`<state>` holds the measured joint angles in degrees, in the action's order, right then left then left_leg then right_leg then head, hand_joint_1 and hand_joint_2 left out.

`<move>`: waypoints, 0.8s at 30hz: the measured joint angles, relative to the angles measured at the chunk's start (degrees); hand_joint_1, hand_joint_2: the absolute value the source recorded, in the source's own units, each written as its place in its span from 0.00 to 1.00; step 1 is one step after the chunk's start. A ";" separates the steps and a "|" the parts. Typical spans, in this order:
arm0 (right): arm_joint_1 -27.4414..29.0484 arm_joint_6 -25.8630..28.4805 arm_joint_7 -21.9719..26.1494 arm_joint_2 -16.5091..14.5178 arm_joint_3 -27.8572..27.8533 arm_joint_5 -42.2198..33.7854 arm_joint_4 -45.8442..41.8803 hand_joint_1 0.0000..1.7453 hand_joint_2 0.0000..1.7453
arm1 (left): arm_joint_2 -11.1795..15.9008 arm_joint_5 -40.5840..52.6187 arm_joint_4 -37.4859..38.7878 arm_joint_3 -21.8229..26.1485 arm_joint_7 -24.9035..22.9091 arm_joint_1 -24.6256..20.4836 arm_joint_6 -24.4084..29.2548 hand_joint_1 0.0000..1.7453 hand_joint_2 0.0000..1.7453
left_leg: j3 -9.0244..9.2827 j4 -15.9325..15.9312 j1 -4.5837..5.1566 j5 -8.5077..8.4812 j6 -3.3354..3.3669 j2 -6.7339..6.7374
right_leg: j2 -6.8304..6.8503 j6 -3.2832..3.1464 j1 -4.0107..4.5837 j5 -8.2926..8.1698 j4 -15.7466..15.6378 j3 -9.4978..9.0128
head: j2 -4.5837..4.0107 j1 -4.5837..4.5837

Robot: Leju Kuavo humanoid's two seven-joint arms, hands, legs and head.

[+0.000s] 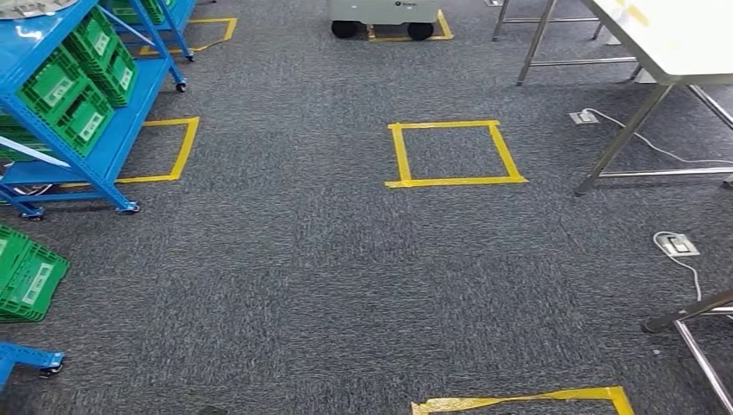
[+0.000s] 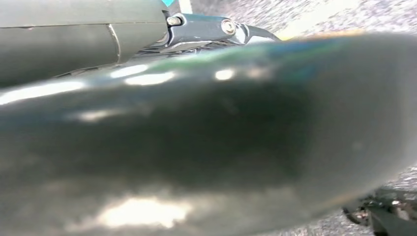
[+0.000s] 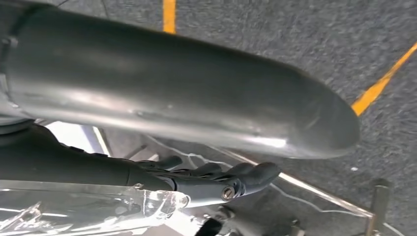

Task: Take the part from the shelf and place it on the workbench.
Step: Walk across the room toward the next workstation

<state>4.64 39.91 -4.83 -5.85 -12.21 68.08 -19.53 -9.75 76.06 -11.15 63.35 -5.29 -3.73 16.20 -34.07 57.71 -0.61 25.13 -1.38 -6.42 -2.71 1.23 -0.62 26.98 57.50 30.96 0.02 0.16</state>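
- Looking down through the head view, I see grey carpet floor [image 1: 285, 259] across nearly the whole picture.
- At 9 to 10 o'clock stands the blue shelf [image 1: 121, 130] on castors, with green bins [image 1: 86, 78] tilted in its tiers.
- At 1 to 2 o'clock is the white table [image 1: 683, 35] on metal legs, well apart from the shelf.
- At 12 o'clock the lower part of a wheeled cart [image 1: 380, 10] sits at the far edge.
- A green crate [image 1: 30, 277] lies at 8 o'clock, near the foot of another blue frame.
- A yellow tape square [image 1: 454, 181] marks the floor just past centre, between shelf and table.
- My left hand [image 2: 206, 132] is a dark, blurred, glossy bulk close to its wrist camera; I cannot tell how its fingers lie.
- My right hand [image 3: 206, 177] shows a thick grey thumb [image 3: 172, 93] and dark fingers [image 3: 255, 173] lying fairly straight and close together.
- Crinkled clear plastic [image 3: 98, 211] lies right against those fingers; I cannot tell whether they grip it, nor whether it is the part.
- A floor socket [image 1: 677, 245] with a white cable sits at 4 o'clock.
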 joint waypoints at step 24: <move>1.38 0.03 0.37 -8.54 -23.26 14.94 -4.76 0.00 0.00 | -2.97 9.52 -1.72 -3.59 -1.72 0.89 23.58 0.00 0.00 | 1.98 -1.29 0.37 -0.20 1.93 1.89 | 0.62 1.89 -0.05 2.61 6.94 2.69 | 0.00 -0.66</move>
<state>6.02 39.94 -4.45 -14.39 -35.47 83.03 -24.30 -12.72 85.58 -12.87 59.76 -7.01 -2.84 39.77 -32.08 56.42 -0.24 24.93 0.55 -4.52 -2.09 3.12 -0.68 29.59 64.44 33.64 0.02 -0.49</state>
